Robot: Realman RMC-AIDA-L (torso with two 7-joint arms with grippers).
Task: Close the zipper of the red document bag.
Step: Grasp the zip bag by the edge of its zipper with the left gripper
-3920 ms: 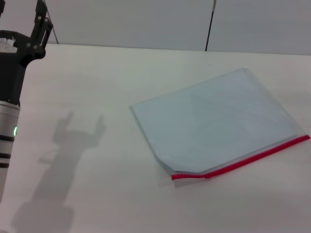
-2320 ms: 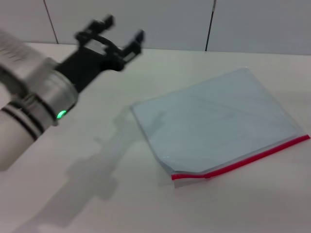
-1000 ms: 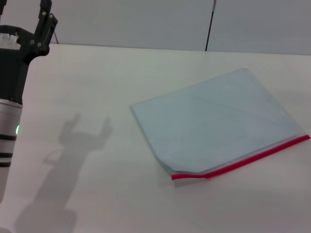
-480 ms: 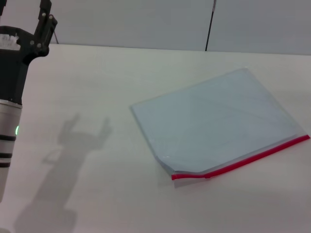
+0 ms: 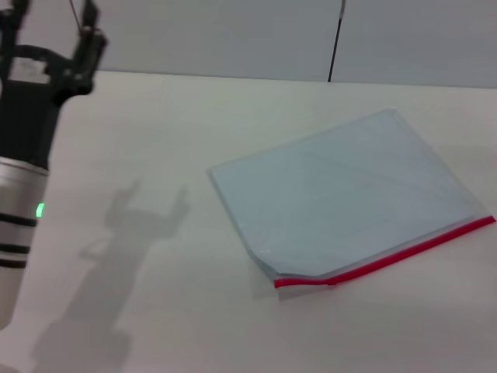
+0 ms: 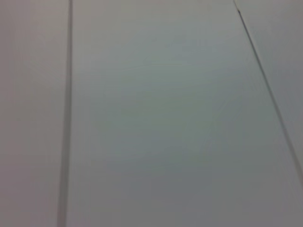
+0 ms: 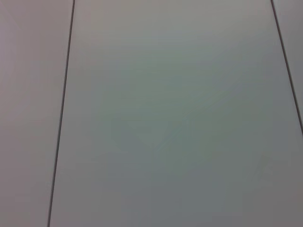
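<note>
The red document bag (image 5: 349, 190) lies flat on the white table (image 5: 178, 326), right of centre, a pale blue-grey pouch turned at an angle. Its zipper (image 5: 408, 250) is the thin red strip along the near edge, with a small slider (image 5: 331, 281) close to the strip's left end. My left gripper (image 5: 50, 23) is raised at the far left, well away from the bag, pointing upward. It is open with nothing between its fingers. The right gripper is out of view. Both wrist views show only pale wall panels.
A pale panelled wall (image 5: 233, 35) with a dark vertical seam (image 5: 336, 39) stands behind the table's far edge. The left arm's shadow (image 5: 116, 241) falls on the bare tabletop between arm and bag.
The left arm swung toward the bag about two seconds ago, then went back to the far left. In the last half second it has shifted slightly to the right. The bag has not moved.
</note>
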